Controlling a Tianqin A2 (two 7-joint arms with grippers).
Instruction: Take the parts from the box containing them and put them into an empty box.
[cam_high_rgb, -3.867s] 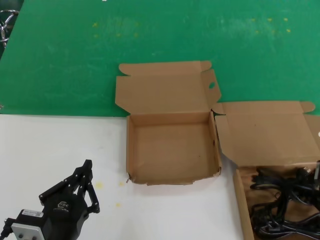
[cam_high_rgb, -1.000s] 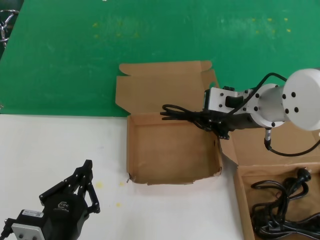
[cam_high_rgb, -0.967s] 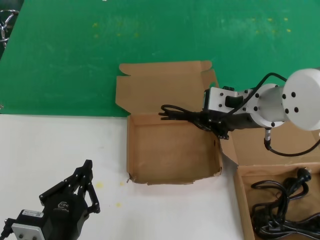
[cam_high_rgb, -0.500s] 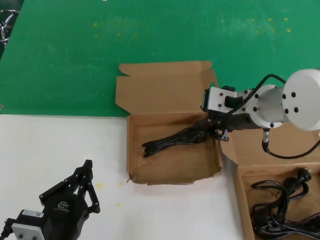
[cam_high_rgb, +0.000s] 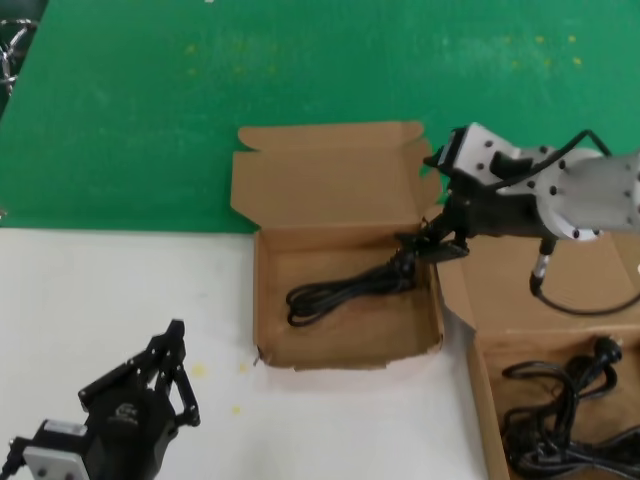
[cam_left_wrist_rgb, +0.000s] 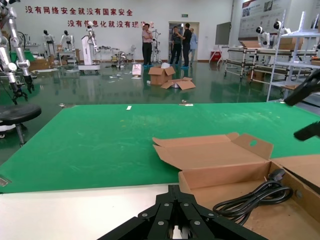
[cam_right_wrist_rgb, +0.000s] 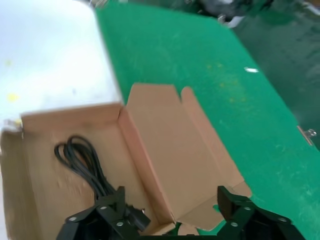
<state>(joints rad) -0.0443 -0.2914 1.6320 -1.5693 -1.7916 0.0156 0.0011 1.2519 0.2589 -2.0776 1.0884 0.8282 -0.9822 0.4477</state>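
Over the right rear corner of the empty box (cam_high_rgb: 268, 300): right gripper (cam_high_rgb: 432, 245), jaws spread wide in the wrist view and gripping nothing, fingertips just above the plug end of a power cord (cam_high_rgb: 345, 288). Cord lying loose on the box floor, looped bundle stretched from the right rear corner toward the left front; touching the jaws or just clear of them, hard to tell from the head view. Box sitting on the white worktop (cam_high_rgb: 90, 290) at the edge of the green mat (cam_high_rgb: 300, 70), lid folded back, oval hole in its right side flap partly hidden by the arm.

Down at the right edge: the box containing them (cam_high_rgb: 483, 400), only partly in view, with more black cords (cam_high_rgb: 570, 410) tangled inside.

At the lower left, parked over the white worktop: left gripper (cam_high_rgb: 170, 365), well apart from both boxes, jaws closed together and empty.
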